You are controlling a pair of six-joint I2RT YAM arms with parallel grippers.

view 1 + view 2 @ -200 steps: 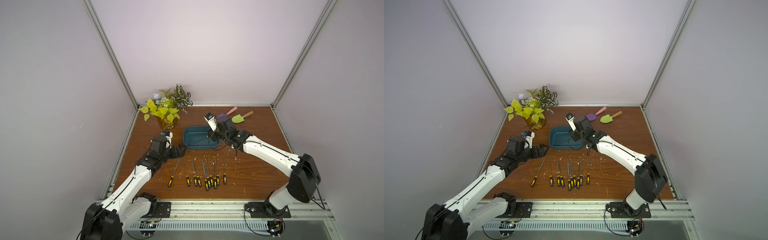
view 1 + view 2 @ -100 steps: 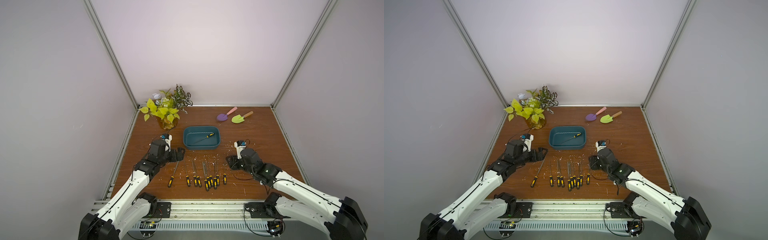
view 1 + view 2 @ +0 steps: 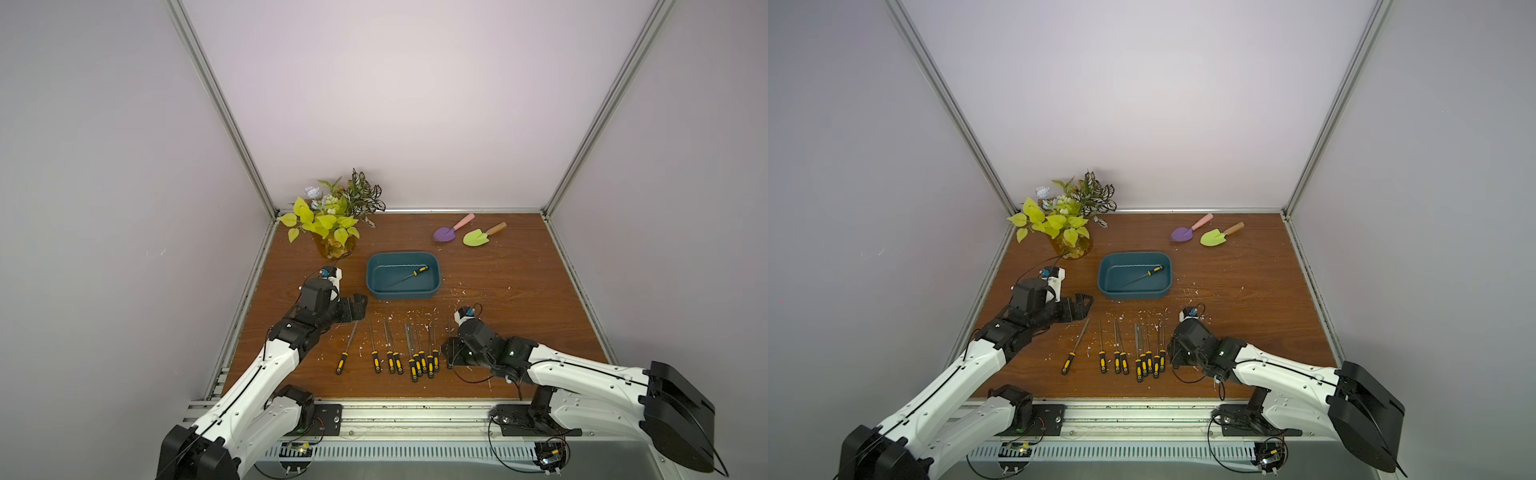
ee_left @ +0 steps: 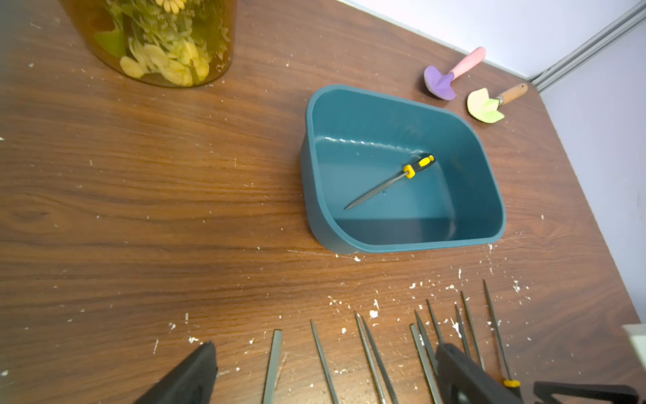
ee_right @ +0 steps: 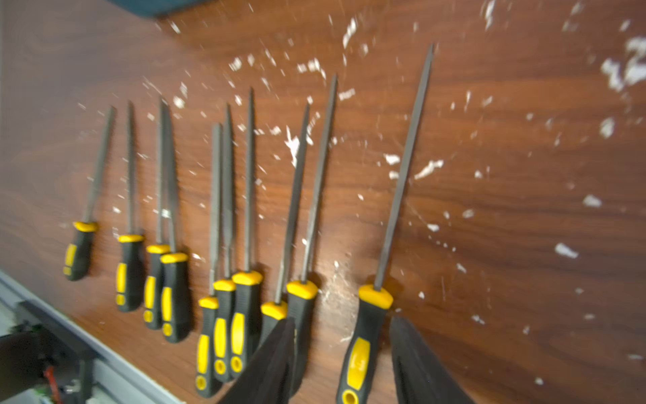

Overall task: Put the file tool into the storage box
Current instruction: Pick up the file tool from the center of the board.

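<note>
Straddling file (image 5: 393,217), right end effector (image 5: 342,321)

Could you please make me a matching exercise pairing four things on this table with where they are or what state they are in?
Things:
1. storage box
2. purple trowel
3. right end effector
4. plant vase

States:
A. far corner on the robot's left
B. open, astride the handle of the end file in the row
C. holds one file lying diagonally
D. right beside the green trowel

Pairs: 1-C, 2-D, 3-B, 4-A
</note>
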